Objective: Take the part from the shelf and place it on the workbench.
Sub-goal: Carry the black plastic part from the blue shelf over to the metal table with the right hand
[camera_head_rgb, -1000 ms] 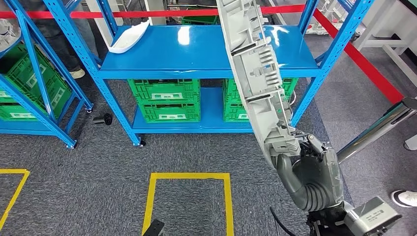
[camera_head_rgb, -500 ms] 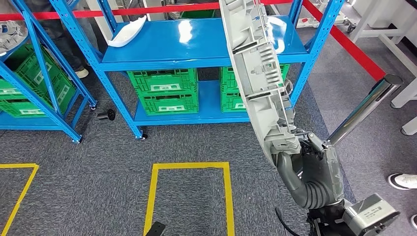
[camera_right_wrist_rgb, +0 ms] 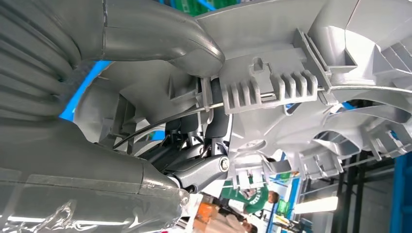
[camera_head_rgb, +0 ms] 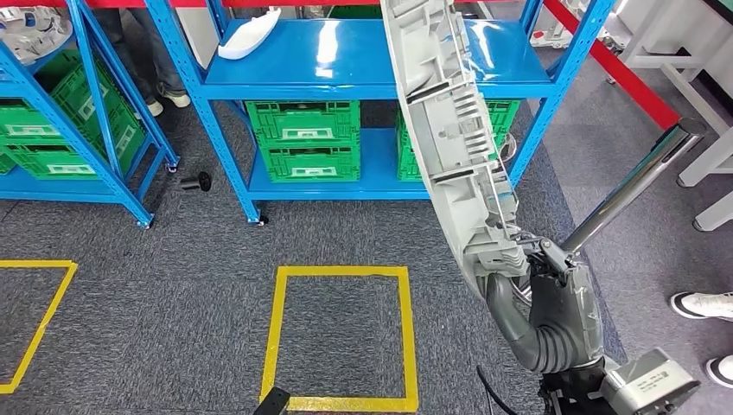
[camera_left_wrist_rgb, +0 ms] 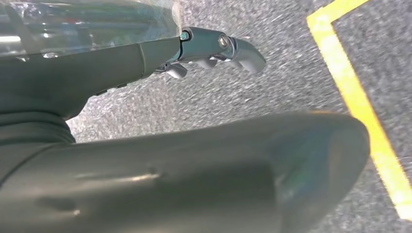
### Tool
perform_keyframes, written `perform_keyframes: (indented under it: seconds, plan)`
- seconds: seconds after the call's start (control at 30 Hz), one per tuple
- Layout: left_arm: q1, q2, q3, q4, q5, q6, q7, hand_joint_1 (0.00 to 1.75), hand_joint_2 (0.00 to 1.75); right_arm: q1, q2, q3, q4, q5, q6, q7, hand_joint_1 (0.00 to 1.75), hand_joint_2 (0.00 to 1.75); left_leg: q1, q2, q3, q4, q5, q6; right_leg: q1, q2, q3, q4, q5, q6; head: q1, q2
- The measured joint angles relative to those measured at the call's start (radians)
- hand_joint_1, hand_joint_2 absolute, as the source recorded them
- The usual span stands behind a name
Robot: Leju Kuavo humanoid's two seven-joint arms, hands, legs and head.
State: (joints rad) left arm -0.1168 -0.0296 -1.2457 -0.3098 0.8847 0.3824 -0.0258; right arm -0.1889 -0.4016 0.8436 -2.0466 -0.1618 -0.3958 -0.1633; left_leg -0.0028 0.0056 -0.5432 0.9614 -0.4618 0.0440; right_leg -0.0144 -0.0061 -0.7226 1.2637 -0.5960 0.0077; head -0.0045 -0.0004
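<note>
My right hand (camera_head_rgb: pixel 546 304) grips the bottom end of a long grey ribbed plastic part (camera_head_rgb: pixel 449 130), which stands nearly upright in front of me and reaches past the top of the head view. In the right wrist view the thumb (camera_right_wrist_rgb: pixel 145 34) and dark fingers (camera_right_wrist_rgb: pixel 204 145) clamp the part's finned edge (camera_right_wrist_rgb: pixel 272 87). The part hangs in the air in front of the blue shelf (camera_head_rgb: pixel 363 65). My left hand (camera_left_wrist_rgb: pixel 170 155) hangs over grey carpet, holding nothing, its fingers (camera_left_wrist_rgb: pixel 214 46) apart from the thumb.
A white curved part (camera_head_rgb: pixel 251 39) lies on the shelf's far left. Green crates (camera_head_rgb: pixel 307 151) sit on the lower level. A yellow taped square (camera_head_rgb: pixel 341 272) marks the carpet ahead. A silver post (camera_head_rgb: pixel 631 186), white frame legs (camera_head_rgb: pixel 704 164) and a person's shoes (camera_head_rgb: pixel 700 304) are at the right.
The whole picture has shifted, so the camera moved; the shelf now sits further right and higher. My right hand still holds the part in the same upright pose.
</note>
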Motion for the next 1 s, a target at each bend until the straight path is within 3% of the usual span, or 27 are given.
perform_keyframes:
  seconds: [0.03,0.07,0.13,0.2,0.23,0.27,0.33,0.37,0.4,0.47,0.5,0.53,0.57,0.63,0.7,0.73,0.8,0.83,0.87,0.9,0.97,1.0]
  plan:
    - [0.001,-0.001,0.000,0.000,-0.002,0.000,-0.001,0.00,1.75,0.005,-0.001,0.000,0.000,0.005,-0.002,0.001,1.75,1.75,-0.002,0.000,-0.016,0.003,0.010,0.000,0.000,0.000,0.009,0.024,0.008,0.000,0.001,0.000]
    - [0.002,-0.001,-0.001,0.000,-0.004,0.000,-0.001,0.00,1.75,0.009,-0.001,0.000,-0.001,0.009,-0.004,0.003,1.75,1.75,-0.003,0.000,-0.033,0.008,0.020,0.000,0.001,0.000,0.035,0.012,0.032,-0.002,0.002,0.000]
    - [0.002,-0.002,-0.002,0.000,-0.009,0.002,-0.001,0.00,1.75,0.017,-0.003,0.000,-0.006,0.017,-0.010,0.005,1.75,1.75,-0.006,-0.001,-0.064,0.021,0.036,-0.003,0.005,-0.001,0.137,-0.109,0.068,-0.015,0.003,0.000]
    - [0.002,-0.005,-0.005,0.000,-0.014,0.004,-0.001,0.00,1.75,0.024,-0.006,-0.001,-0.016,0.024,-0.013,0.006,1.75,1.75,-0.009,-0.001,-0.085,0.031,0.052,-0.010,0.011,-0.003,0.234,-0.251,0.056,-0.027,0.002,0.000]
    - [0.002,-0.006,-0.006,0.000,-0.016,0.005,-0.001,0.00,1.75,0.028,-0.007,-0.001,-0.020,0.028,-0.014,0.006,1.75,1.75,-0.009,-0.001,-0.091,0.033,0.060,-0.015,0.015,-0.003,0.255,-0.287,0.047,-0.030,0.002,0.000]
    - [0.003,-0.006,-0.009,0.000,-0.017,0.005,0.000,0.00,1.75,0.033,-0.008,-0.002,-0.024,0.031,-0.015,0.006,1.75,1.75,-0.008,0.000,-0.095,0.033,0.069,-0.021,0.017,-0.003,0.256,-0.301,0.048,-0.033,0.001,0.000]
    - [0.004,-0.006,-0.015,0.001,-0.017,0.006,0.002,0.00,1.75,0.040,-0.010,-0.003,-0.030,0.034,-0.017,0.005,1.75,1.75,-0.004,-0.002,-0.105,0.041,0.062,-0.033,0.014,-0.005,0.240,-0.302,0.068,-0.043,0.004,0.000]
    - [0.005,-0.006,-0.018,0.001,-0.016,0.006,0.003,0.00,1.75,0.042,-0.010,-0.005,-0.032,0.034,-0.016,0.005,1.75,1.75,-0.002,-0.003,-0.114,0.062,0.033,-0.041,0.012,-0.006,0.230,-0.303,0.079,-0.049,0.003,0.000]
    - [0.006,-0.006,-0.020,0.001,-0.015,0.006,0.003,0.00,1.75,0.043,-0.011,-0.007,-0.033,0.034,-0.015,0.006,1.75,1.75,0.000,-0.004,-0.127,0.104,-0.014,-0.049,0.009,-0.007,0.219,-0.303,0.091,-0.054,0.002,0.000]
    - [0.006,-0.005,-0.022,0.001,-0.011,0.006,0.003,0.00,1.75,0.043,-0.011,-0.010,-0.034,0.032,-0.008,0.007,1.75,1.75,0.007,-0.005,-0.155,0.230,-0.111,-0.062,0.008,-0.007,0.191,-0.300,0.113,-0.057,-0.004,0.000]
    - [0.005,-0.005,-0.022,0.001,-0.010,0.006,0.003,0.00,1.75,0.042,-0.011,-0.011,-0.033,0.031,-0.004,0.009,1.75,1.75,0.010,-0.005,-0.161,0.285,-0.134,-0.067,0.007,-0.007,0.175,-0.297,0.123,-0.056,-0.005,0.000]
    - [0.004,-0.004,-0.022,0.001,-0.008,0.006,0.003,0.00,1.75,0.041,-0.011,-0.013,-0.033,0.029,-0.001,0.010,1.75,1.75,0.013,-0.005,-0.151,0.313,-0.131,-0.071,0.006,-0.007,0.157,-0.293,0.133,-0.054,-0.005,0.000]
    - [0.003,-0.004,-0.022,0.001,-0.006,0.006,0.003,0.00,1.75,0.039,-0.010,-0.014,-0.033,0.027,0.002,0.011,1.75,1.75,0.014,-0.005,-0.127,0.309,-0.109,-0.073,0.004,-0.007,0.139,-0.287,0.143,-0.051,-0.006,0.000]
    - [0.000,-0.004,-0.022,0.001,-0.004,0.006,0.003,0.00,1.75,0.037,-0.010,-0.016,-0.033,0.025,0.006,0.012,1.75,1.75,0.017,-0.005,-0.038,0.208,-0.064,-0.073,0.001,-0.006,0.106,-0.273,0.157,-0.042,-0.008,0.000]
    - [-0.003,-0.004,-0.022,0.001,-0.002,0.005,0.002,0.00,1.75,0.035,-0.010,-0.017,-0.033,0.024,0.008,0.013,1.75,1.75,0.015,-0.008,0.053,0.074,-0.073,-0.066,0.001,-0.007,0.084,-0.259,0.171,-0.030,-0.012,0.000]
    - [-0.005,-0.004,-0.022,0.001,-0.001,0.005,0.002,0.00,1.75,0.034,-0.010,-0.018,-0.033,0.024,0.008,0.013,1.75,1.75,0.012,-0.010,0.075,0.036,-0.085,-0.059,0.001,-0.007,0.077,-0.257,0.179,-0.024,-0.013,0.000]
    - [-0.004,-0.004,-0.022,0.001,0.000,0.005,0.002,0.00,1.75,0.030,-0.010,-0.018,-0.033,0.024,0.009,0.014,1.75,1.75,0.009,-0.010,0.073,0.017,-0.084,-0.040,-0.001,-0.007,0.070,-0.259,0.195,-0.011,-0.014,0.000]
    - [-0.004,-0.004,-0.022,0.001,0.001,0.005,0.002,0.00,1.75,0.029,-0.010,-0.018,-0.032,0.024,0.010,0.013,1.75,1.75,0.009,-0.008,0.065,0.016,-0.074,-0.031,-0.003,-0.006,0.066,-0.257,0.189,-0.005,-0.013,0.000]
    - [-0.004,-0.004,-0.022,0.001,0.001,0.005,0.003,0.00,1.75,0.028,-0.010,-0.019,-0.032,0.024,0.010,0.013,1.75,1.75,0.010,-0.006,0.057,0.015,-0.064,-0.022,-0.004,-0.005,0.058,-0.241,0.165,0.000,-0.010,0.000]
    - [-0.005,-0.004,-0.022,0.001,0.002,0.005,0.003,0.00,1.75,0.027,-0.010,-0.019,-0.032,0.024,0.010,0.013,1.75,1.75,0.011,-0.004,0.046,0.013,-0.052,-0.014,-0.005,-0.004,0.046,-0.205,0.123,0.003,-0.006,0.000]
    - [-0.006,-0.004,-0.022,0.001,0.002,0.004,0.004,0.00,1.75,0.025,-0.010,-0.019,-0.032,0.023,0.010,0.013,1.75,1.75,0.006,-0.003,0.021,0.015,-0.031,-0.006,-0.005,-0.003,0.015,-0.082,0.025,0.006,0.003,0.000]
    - [-0.006,-0.004,-0.022,0.001,0.002,0.004,0.006,0.00,1.75,0.025,-0.010,-0.019,-0.032,0.023,0.010,0.014,1.75,1.75,0.004,-0.003,0.007,0.018,-0.022,-0.004,-0.005,-0.002,0.005,-0.023,-0.001,0.006,0.004,0.000]
